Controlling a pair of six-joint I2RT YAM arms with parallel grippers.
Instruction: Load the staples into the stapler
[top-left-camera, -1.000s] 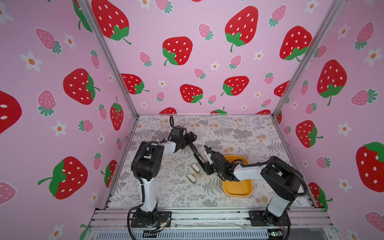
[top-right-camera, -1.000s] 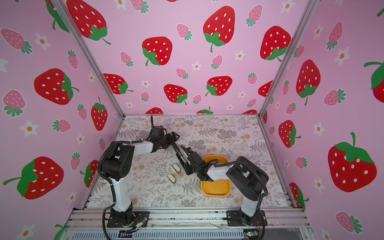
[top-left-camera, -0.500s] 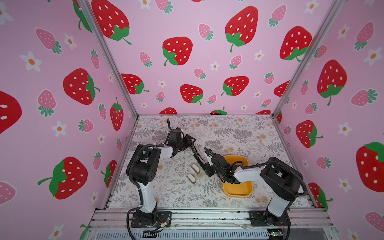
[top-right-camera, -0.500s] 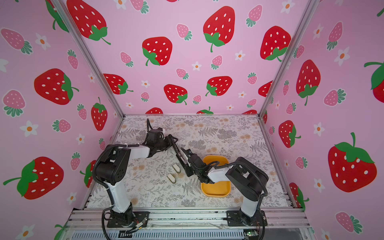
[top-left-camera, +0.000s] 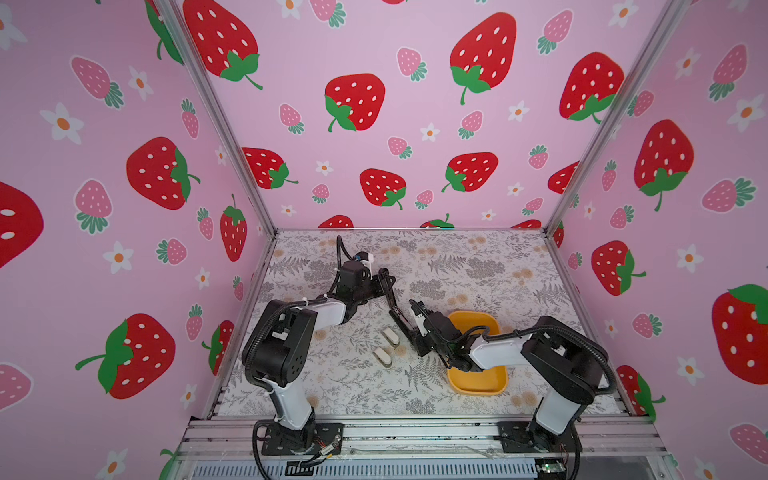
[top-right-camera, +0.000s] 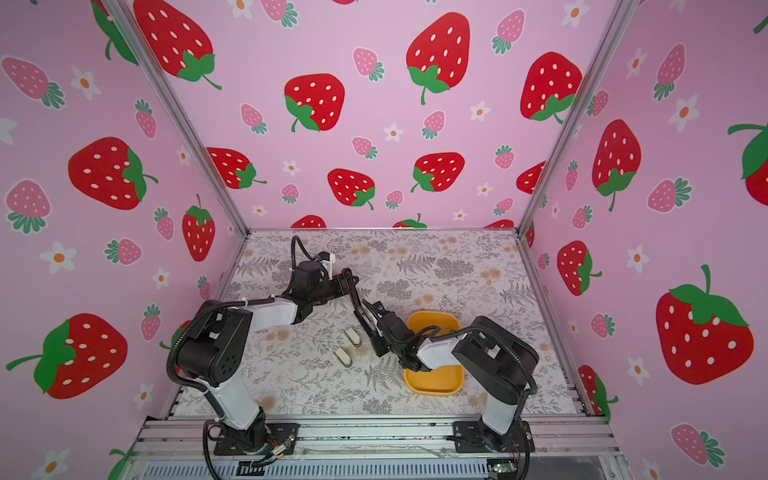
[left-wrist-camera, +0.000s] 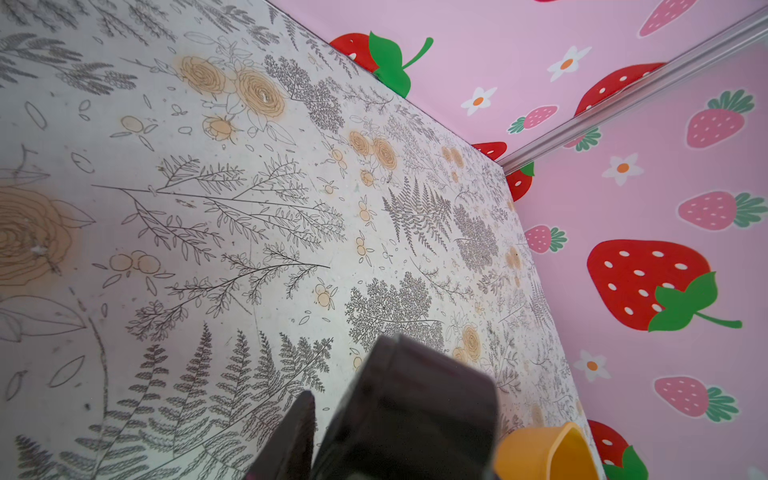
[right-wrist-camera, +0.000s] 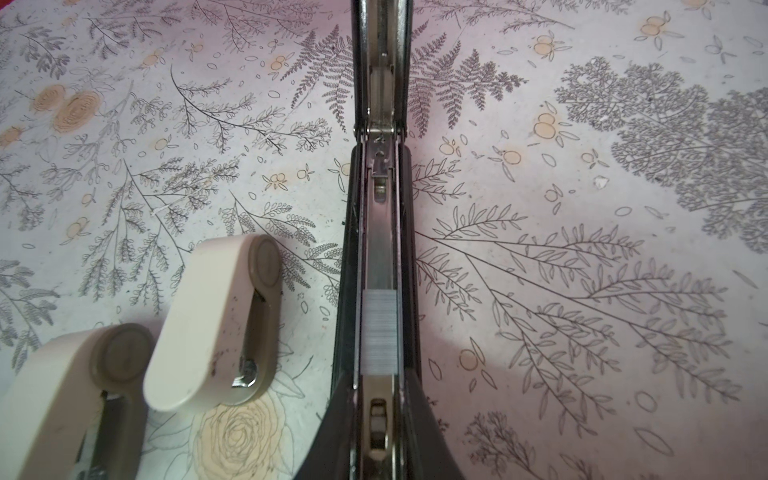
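Staples (right-wrist-camera: 378, 330) seated in channel of open stapler (right-wrist-camera: 379, 232). Right pincer (top-left-camera: 409, 332) clenched on stapler base; left pincer (top-left-camera: 386, 278) at raised lid tip, grasp impossible to tell.

Matt grey metal staples (right-wrist-camera: 378, 330); glossy black plastic stapler (right-wrist-camera: 409, 270).

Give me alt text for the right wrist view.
An open black stapler stretches away from the camera, a short grey block of staples sitting in its metal channel. Two white-topped objects lie beside it on the floral table.
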